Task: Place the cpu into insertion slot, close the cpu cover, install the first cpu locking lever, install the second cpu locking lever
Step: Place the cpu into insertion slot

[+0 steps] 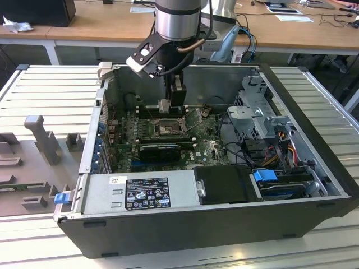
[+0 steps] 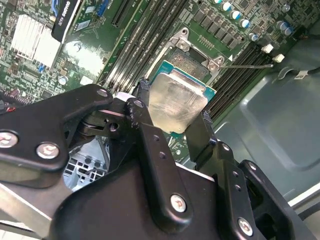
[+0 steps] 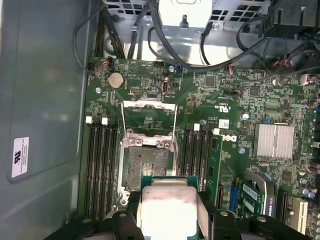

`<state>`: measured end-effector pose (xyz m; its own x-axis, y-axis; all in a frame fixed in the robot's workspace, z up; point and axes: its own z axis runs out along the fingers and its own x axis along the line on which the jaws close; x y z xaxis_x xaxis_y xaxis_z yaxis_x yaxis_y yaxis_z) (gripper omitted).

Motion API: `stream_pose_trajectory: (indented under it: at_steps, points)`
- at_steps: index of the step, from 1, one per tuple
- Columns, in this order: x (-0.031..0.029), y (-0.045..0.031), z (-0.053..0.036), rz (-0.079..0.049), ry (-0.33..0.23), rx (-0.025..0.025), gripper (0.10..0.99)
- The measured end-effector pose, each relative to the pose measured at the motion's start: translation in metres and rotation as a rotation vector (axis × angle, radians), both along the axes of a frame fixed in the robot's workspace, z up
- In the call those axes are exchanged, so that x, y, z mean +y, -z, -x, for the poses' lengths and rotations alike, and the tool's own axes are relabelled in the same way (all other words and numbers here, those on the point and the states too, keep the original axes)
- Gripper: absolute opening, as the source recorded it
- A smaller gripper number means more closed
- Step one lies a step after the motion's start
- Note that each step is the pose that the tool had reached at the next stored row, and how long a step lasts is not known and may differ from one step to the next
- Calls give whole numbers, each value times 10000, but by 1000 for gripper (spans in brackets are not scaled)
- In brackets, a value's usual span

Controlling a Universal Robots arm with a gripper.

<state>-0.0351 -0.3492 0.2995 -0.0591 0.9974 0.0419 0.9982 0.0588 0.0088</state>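
My gripper (image 1: 164, 105) is shut on the cpu (image 3: 167, 212), a thin square chip with a dull silver top, held by two opposite edges. In the second wrist view the black fingers (image 2: 141, 95) clamp the cpu (image 2: 177, 102). The chip hangs a little above the motherboard, beside the open insertion slot (image 3: 147, 167), which has nothing in it. The cpu cover (image 3: 149, 104), a thin silver frame, is flipped open past the slot's far end. Two thin wire locking levers (image 3: 175, 131) stand raised along the slot's sides. In the exterior view the slot (image 1: 168, 128) lies just below the gripper.
The open computer case (image 1: 185, 224) walls in the board. Memory slots (image 3: 100, 165) flank the slot on both sides. Black cables (image 3: 175, 40) and a drive cage (image 1: 255, 112) sit beyond it. A power supply (image 1: 140, 193) and a black card (image 1: 160, 150) lie near the front.
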Motion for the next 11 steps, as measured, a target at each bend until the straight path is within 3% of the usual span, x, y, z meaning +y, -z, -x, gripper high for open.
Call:
stream_pose_trajectory:
  at_steps: [11]
  points:
    - [3,78,0,-27,490,0,533]
